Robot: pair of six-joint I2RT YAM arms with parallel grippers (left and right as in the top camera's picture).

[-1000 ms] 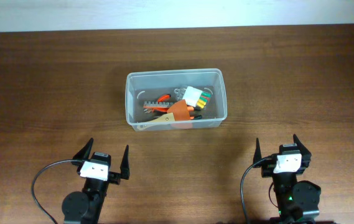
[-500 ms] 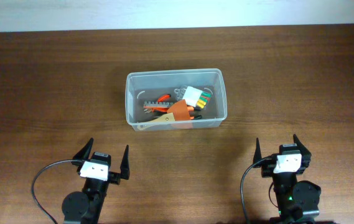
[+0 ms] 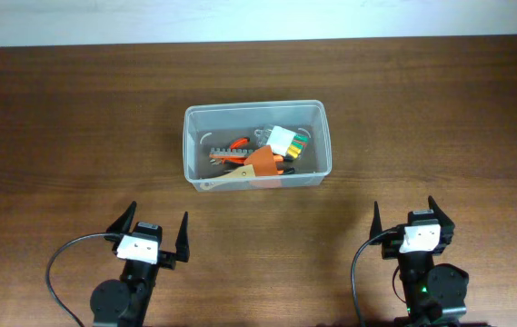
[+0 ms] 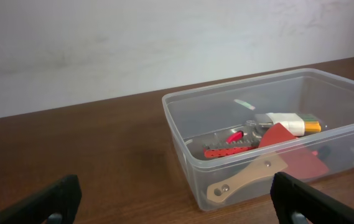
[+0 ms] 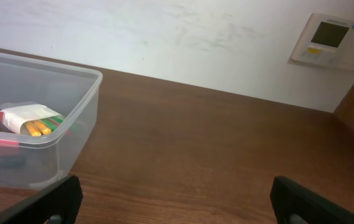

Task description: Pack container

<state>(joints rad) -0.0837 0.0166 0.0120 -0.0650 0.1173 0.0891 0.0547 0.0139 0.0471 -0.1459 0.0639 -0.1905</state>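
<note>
Nothing had shifted over the last second: both pairs of jaws stayed spread wide and empty, well back from the container (image 3: 188, 145) (hand tools (image 3: 260, 161) already inside), suggesting the packing was done.

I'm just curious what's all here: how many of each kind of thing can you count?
Clear container: 1
Open claws: 2 (left claw, right claw)
Orange scraper: 1
White pack of coloured sticks: 1
Other tools underneath: too jumbled to count
Total: 5 countable things
</note>
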